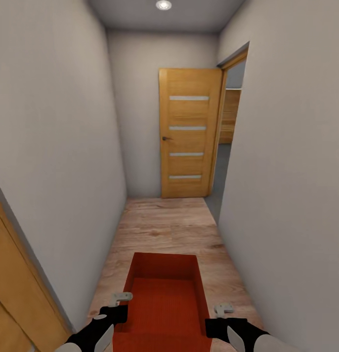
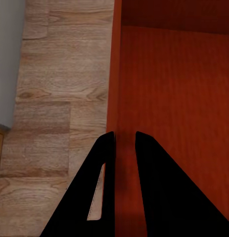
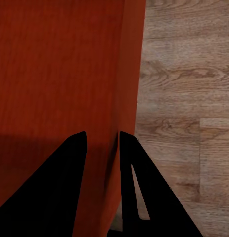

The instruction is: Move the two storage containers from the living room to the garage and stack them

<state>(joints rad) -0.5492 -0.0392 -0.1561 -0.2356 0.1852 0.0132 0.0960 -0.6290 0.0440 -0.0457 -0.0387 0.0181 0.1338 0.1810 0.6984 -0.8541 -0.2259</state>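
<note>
Orange-red ribbed plastic storage bin point(image 1: 164, 298) hangs between both grippers, long axis pointing ahead down the corridor. Left gripper point(image 2: 125, 140) and right gripper point(image 3: 103, 139) each pinch a side wall, equally near.

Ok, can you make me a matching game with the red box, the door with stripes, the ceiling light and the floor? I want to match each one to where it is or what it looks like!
Things:
1. storage container
2. wooden door
3. ceiling light
4. plank floor

Descriptions:
A. glowing round spot high overhead
B. light wood, running down the hallway
C. standing at the far end, with four pale strips
D. held between the left tool and the right tool, one on each side wall

Pairs: 1-D, 2-C, 3-A, 4-B
</note>
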